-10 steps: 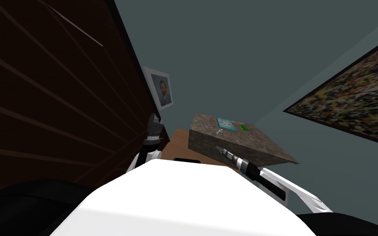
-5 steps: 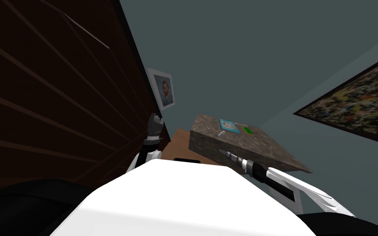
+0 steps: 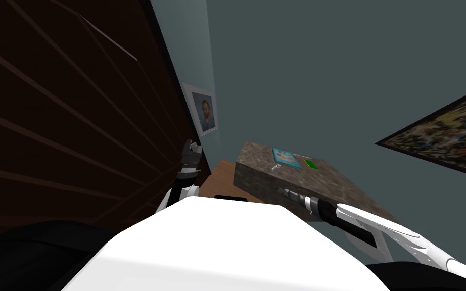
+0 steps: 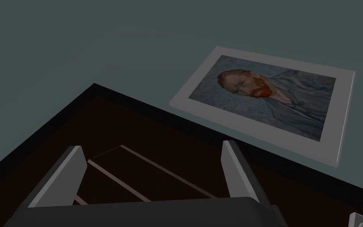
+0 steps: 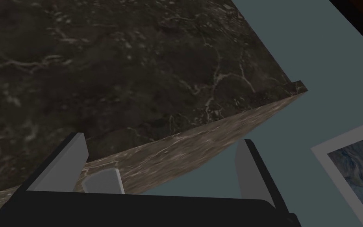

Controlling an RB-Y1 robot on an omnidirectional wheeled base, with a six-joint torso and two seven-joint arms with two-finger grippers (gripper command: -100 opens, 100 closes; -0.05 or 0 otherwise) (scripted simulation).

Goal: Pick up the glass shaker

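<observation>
The shaker [image 3: 276, 166] is a small pale, slim thing lying on top of a dark marbled stone block [image 3: 257, 179], beside a blue card [image 3: 285, 157]. My right gripper [image 3: 280, 190] hangs in front of the block's near side, just below the shaker and apart from it. In the right wrist view the right gripper [image 5: 161, 138] is open, facing the block's veined face [image 5: 98, 67]. A small pale grey shape [image 5: 102, 181] sits near one finger; I cannot tell what it is. My left gripper [image 3: 191, 145] is raised by the dark wooden panel, and the left gripper [image 4: 153, 147] is open and holds nothing.
A green item [image 3: 310, 163] lies on the block beyond the blue card. A tall dark wooden slatted panel [image 3: 65, 116] stands close on my left. A brown wooden floor strip [image 3: 222, 179] shows between the panel and the block. A portrait [image 3: 205, 113] hangs on the grey-green wall.
My view has swung, so the block and the pictures shifted. My right forearm has dropped and moved outward, and its gripper sits slightly lower against the block's side. The left arm holds still.
</observation>
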